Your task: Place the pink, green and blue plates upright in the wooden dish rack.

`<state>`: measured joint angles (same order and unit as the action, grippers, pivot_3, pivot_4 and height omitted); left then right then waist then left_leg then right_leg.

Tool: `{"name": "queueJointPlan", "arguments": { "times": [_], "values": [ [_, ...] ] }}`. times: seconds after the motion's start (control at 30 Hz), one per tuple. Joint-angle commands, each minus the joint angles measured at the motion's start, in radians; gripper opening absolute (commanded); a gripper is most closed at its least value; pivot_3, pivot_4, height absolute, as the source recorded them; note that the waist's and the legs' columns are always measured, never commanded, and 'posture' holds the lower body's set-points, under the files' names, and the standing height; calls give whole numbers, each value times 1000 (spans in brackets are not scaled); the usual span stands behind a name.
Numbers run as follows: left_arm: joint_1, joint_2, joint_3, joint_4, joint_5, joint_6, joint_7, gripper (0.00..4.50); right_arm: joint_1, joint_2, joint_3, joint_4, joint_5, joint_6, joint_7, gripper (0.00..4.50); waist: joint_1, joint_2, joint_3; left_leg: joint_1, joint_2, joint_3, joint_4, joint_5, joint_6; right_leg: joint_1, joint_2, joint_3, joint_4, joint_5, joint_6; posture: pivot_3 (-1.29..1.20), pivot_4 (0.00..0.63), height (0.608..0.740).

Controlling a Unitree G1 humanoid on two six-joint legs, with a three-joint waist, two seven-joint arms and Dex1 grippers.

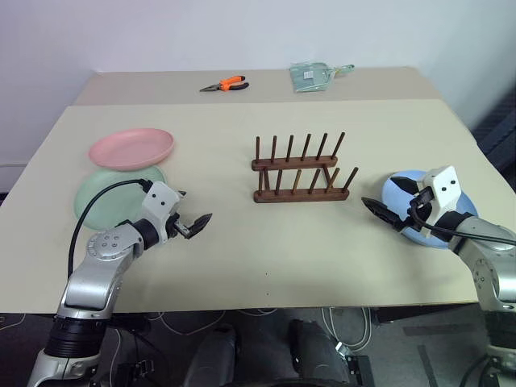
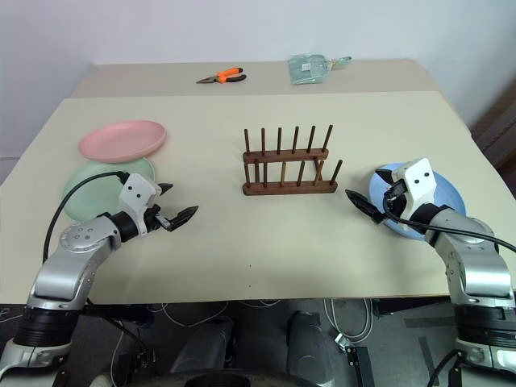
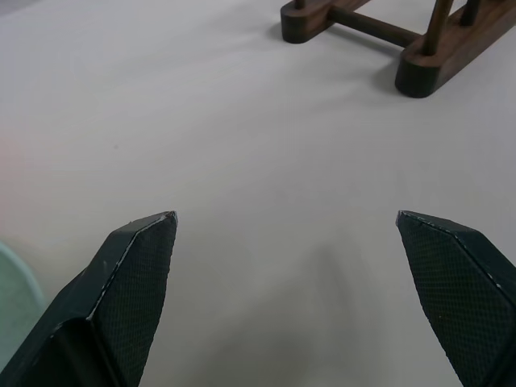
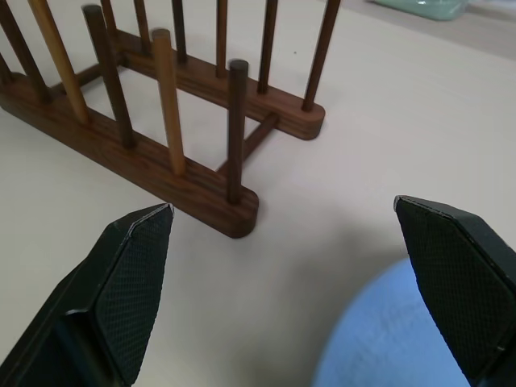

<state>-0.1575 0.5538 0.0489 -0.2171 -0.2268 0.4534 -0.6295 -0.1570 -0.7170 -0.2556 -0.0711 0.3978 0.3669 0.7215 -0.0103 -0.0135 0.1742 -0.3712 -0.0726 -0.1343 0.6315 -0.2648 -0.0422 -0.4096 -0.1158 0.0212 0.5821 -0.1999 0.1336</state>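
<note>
A pale wall is backing the beige table [image 1: 266, 242] I am working over, and the rack [image 1: 300, 171] is standing empty at its middle, every peg free. My left gripper [image 1: 193, 225] is hovering over bare tabletop with its jaws spread wide and nothing between them; the green plate [image 1: 101, 197] is lying flat just beside it, with the pink plate [image 1: 131, 148] resting partly on the green one's far edge. My right gripper [image 1: 385, 211] is hanging with jaws spread too, empty, over the left edge of the blue plate [image 1: 407, 187], which is lying flat near the rack's right end. I am judging that no plate is racked yet, so the first pickup is the step in hand. To do it well, I am thinking of slipping one finger under a rim, pinching firmly, then tilting the plate upright before lowering it between two peg pairs. Pliers [image 1: 225, 84] and a clear packet [image 1: 310, 76] are lying well apart at the far side, blocking nothing; the overlapping pink plate is the one obstacle to lifting green first.
</note>
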Motion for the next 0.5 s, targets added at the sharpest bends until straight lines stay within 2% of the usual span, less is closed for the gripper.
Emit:
{"name": "queueJointPlan", "arguments": {
  "times": [0.03, 0.13, 0.33, 0.5],
  "values": [
    [-16, -6, -1, 21, -2, -29, -9, 4476, -45, 11, 0, -13, -22, -29, -26, 4500, 0, 0, 0, 0, 0, 0, 0, 0, 0, 0, 0, 0, 0, 0, 0, 0, 150, 740],
    [-40, -18, -30, 67, 7, -61, -26, 4476, -68, 22, 25, 21, -70, -72, -50, 4500, 0, 0, 0, 0, 0, 0, 0, 0, 0, 0, 0, 0, 0, 0, 0, 0, 150, 740],
    [-154, -55, -128, 199, 6, -95, -125, 4476, -49, 28, 28, -20, -44, -37, -29, 4500, 7, 0, 0, -1, -1, 0, 1, 0, 0, 0, 0, 0, 0, 1, 2, 0, 150, 740],
    [-368, -148, -265, 472, 87, -205, -219, 4476, 33, 50, 6, -120, -75, -34, -105, 4500, 22, 0, 0, 0, -1, 0, 1, 0, 0, 0, 0, -1, 1, 1, 2, 0, 150, 740]
  ]
}}
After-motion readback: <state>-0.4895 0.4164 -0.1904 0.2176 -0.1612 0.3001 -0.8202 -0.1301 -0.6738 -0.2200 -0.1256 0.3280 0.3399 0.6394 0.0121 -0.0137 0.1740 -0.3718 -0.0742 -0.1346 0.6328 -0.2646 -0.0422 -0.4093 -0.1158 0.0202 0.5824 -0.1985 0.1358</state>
